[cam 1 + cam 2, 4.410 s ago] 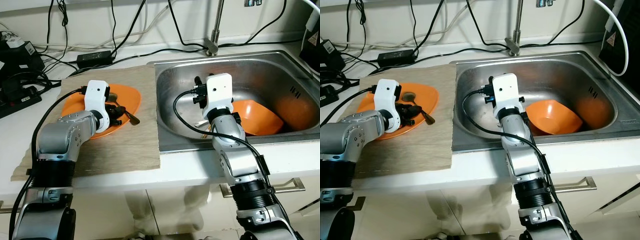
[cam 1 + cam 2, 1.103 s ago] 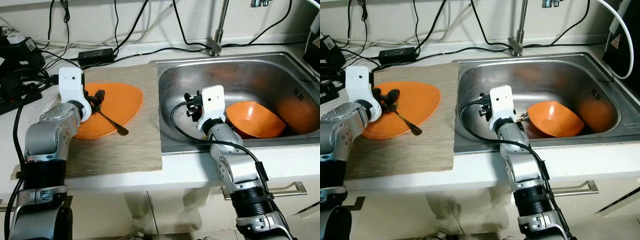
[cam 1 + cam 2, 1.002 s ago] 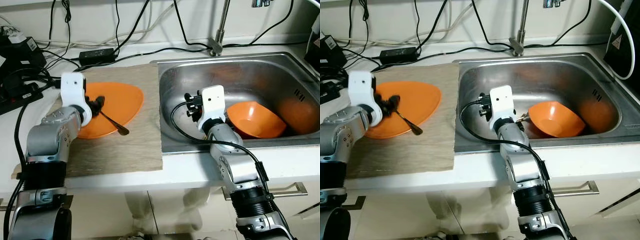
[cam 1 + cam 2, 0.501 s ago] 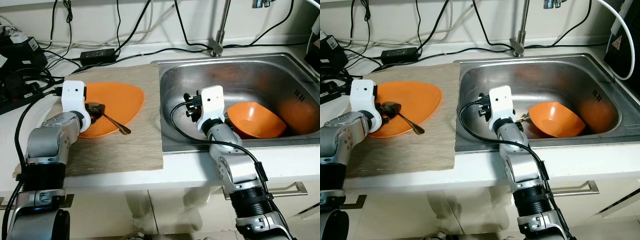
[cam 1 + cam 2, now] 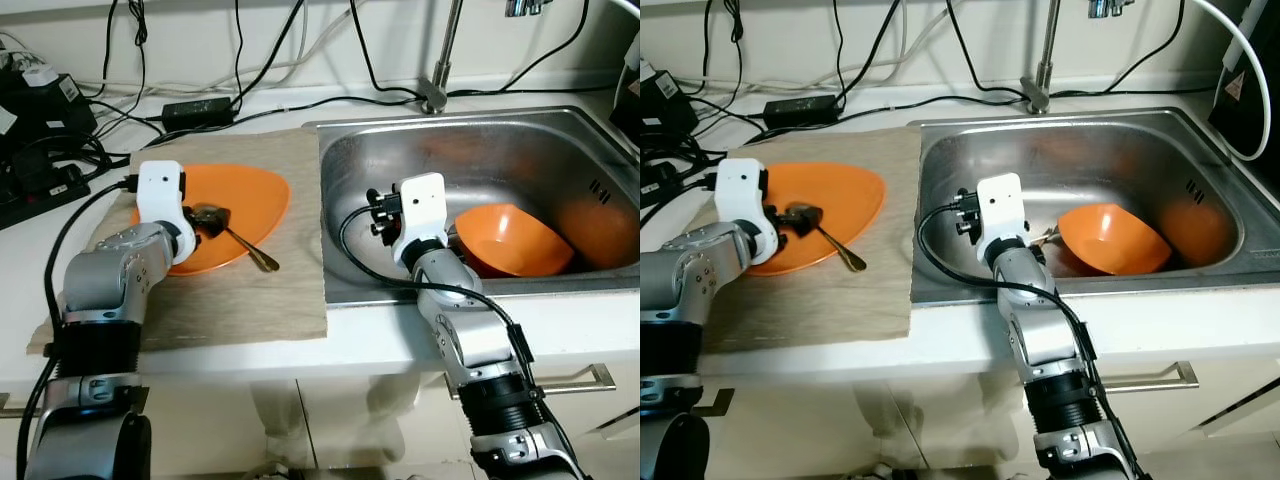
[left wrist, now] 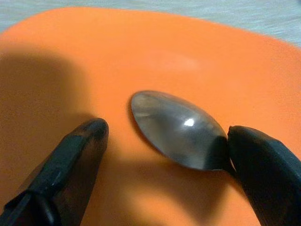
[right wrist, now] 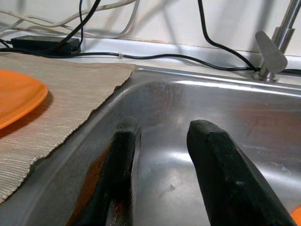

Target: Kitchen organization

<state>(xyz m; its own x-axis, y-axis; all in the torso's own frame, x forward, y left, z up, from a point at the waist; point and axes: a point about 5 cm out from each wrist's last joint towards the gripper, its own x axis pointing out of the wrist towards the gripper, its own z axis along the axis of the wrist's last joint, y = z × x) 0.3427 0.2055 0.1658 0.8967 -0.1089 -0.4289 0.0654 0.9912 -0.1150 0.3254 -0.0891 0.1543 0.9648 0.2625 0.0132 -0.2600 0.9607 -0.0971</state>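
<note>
A robot is working at a kitchen counter, reaching for a spoon on an orange plate.

The sink (image 5: 520,150) is holding an orange bowl (image 5: 510,240) by its right wall, the right gripper (image 7: 160,155) hanging spread. On the mat's (image 5: 260,300) left part, the orange plate (image 5: 250,200) is carrying the spoon (image 5: 225,228); the left gripper (image 6: 164,155) is straddling its bowl, spread. Next, probably grasping the spoon.

Metal spoon (image 5: 232,233) lying on orange plate (image 5: 258,195) (handle overhanging rim), orange bowl (image 5: 512,240) tilted in sink
</note>
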